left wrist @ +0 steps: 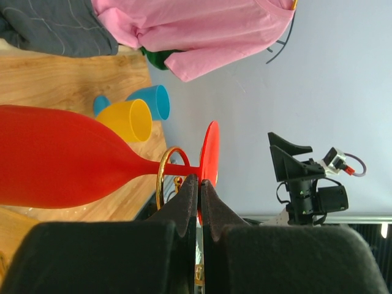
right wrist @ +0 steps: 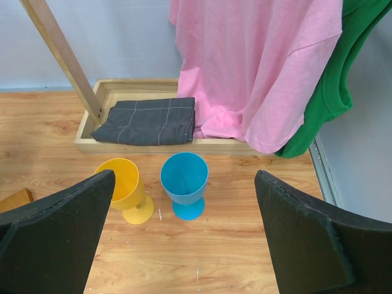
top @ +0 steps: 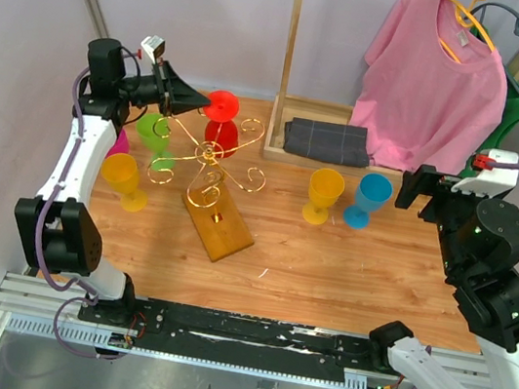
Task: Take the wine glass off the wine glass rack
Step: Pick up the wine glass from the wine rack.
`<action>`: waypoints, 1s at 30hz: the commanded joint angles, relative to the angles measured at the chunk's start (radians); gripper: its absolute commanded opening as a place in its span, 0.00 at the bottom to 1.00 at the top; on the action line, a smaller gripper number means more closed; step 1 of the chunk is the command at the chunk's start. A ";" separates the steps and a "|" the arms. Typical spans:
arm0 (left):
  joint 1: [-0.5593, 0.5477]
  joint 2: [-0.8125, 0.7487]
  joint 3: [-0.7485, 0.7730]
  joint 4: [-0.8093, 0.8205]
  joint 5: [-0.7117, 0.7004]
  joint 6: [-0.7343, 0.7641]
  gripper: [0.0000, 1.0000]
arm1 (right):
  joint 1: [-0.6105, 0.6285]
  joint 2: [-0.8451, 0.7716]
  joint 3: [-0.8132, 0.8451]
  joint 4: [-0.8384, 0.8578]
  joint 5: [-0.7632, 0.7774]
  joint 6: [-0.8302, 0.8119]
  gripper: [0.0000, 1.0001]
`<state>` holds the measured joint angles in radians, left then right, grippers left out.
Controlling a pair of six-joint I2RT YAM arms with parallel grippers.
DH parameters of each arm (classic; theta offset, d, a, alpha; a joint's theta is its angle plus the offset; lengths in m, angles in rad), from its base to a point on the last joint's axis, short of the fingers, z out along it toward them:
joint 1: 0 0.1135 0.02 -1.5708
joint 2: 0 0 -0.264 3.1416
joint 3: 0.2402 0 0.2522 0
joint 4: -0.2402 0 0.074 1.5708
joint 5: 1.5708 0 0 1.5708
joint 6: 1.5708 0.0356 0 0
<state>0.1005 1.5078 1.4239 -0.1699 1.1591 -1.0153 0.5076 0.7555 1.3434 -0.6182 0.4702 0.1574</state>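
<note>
Six plastic wine glasses are in view: one red, one green, one pink (mostly hidden behind the left arm), one blue and two yellow, one at the left and one beside the blue glass. There is one gold wire rack on one wooden base. One wooden tray holds one folded dark cloth. Two shirts hang at the back, one pink and one green. There is one table and two robot arms, each with one gripper, left and right.
</note>
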 commanded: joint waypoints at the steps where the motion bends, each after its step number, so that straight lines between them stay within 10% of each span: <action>1: -0.012 -0.050 -0.007 -0.014 0.047 0.009 0.00 | 0.022 -0.004 -0.003 0.023 -0.013 -0.001 0.98; 30: 0.038 -0.075 0.042 -0.092 0.045 0.047 0.00 | 0.023 -0.019 -0.009 0.013 -0.009 -0.007 0.99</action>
<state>0.1223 1.4796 1.4368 -0.2276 1.1664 -0.9886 0.5076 0.7410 1.3426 -0.6182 0.4625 0.1570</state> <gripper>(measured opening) 0.020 0.986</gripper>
